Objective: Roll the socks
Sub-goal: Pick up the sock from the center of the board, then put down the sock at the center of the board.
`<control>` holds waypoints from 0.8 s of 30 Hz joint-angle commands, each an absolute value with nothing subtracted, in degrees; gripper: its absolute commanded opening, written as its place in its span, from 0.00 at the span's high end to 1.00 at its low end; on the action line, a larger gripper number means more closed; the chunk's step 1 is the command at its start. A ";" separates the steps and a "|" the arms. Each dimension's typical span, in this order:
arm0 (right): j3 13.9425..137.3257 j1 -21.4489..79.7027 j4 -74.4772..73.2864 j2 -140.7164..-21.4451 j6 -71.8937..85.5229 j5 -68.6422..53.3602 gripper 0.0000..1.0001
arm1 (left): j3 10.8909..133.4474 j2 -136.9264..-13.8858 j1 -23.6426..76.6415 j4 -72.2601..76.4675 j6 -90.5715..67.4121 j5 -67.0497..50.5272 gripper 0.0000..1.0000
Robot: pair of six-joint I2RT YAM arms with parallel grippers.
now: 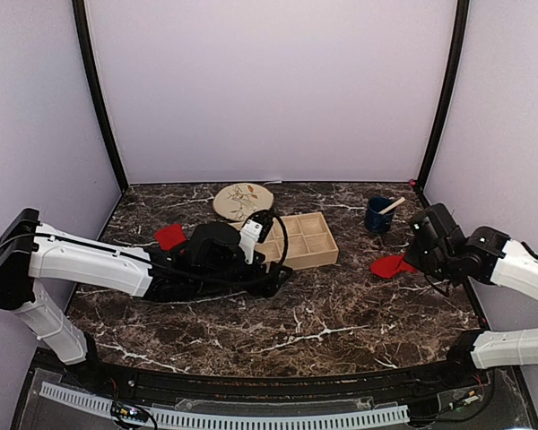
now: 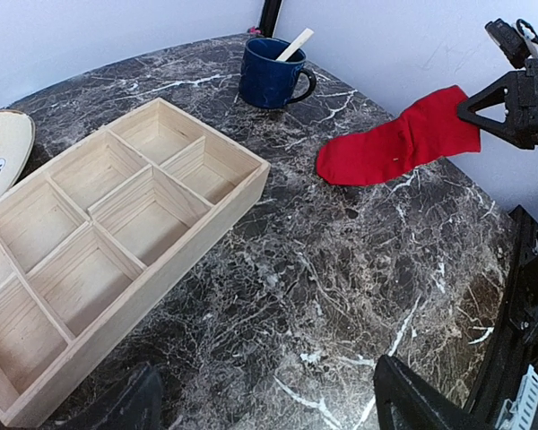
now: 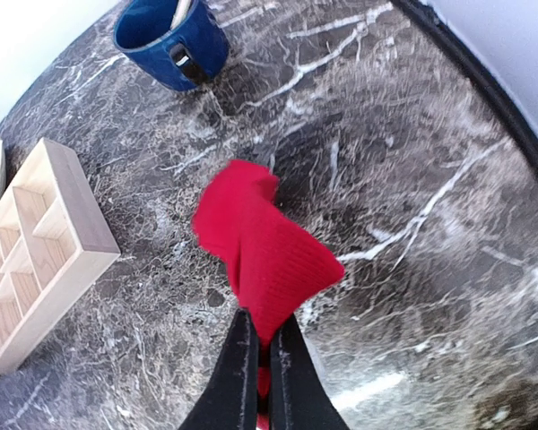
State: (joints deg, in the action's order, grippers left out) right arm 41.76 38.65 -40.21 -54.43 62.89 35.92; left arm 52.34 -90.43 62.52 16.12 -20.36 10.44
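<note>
One red sock (image 1: 391, 265) lies at the right of the marble table. My right gripper (image 1: 414, 257) is shut on its near end and lifts that end; in the right wrist view the sock (image 3: 260, 251) hangs from the pinched fingers (image 3: 235, 376), its far end on the table. It also shows in the left wrist view (image 2: 394, 141). The second red sock (image 1: 169, 236) lies flat at the left, behind my left arm. My left gripper (image 1: 273, 269) is open and empty, well above the table in front of the wooden tray (image 1: 327, 255); its fingertips (image 2: 403, 394) stand wide apart.
The compartmented wooden tray (image 2: 215, 215) sits mid-table. A blue mug (image 1: 377, 215) with a wooden stick stands at the back right, and shows in the right wrist view (image 3: 166, 36). A round patterned plate (image 1: 244, 201) lies behind the tray. Walls enclose three sides.
</note>
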 commanded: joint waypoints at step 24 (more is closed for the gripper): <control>78.32 66.80 -48.83 -103.99 38.24 31.69 0.99 | 45.27 -74.73 62.58 3.52 -31.74 20.19 0.16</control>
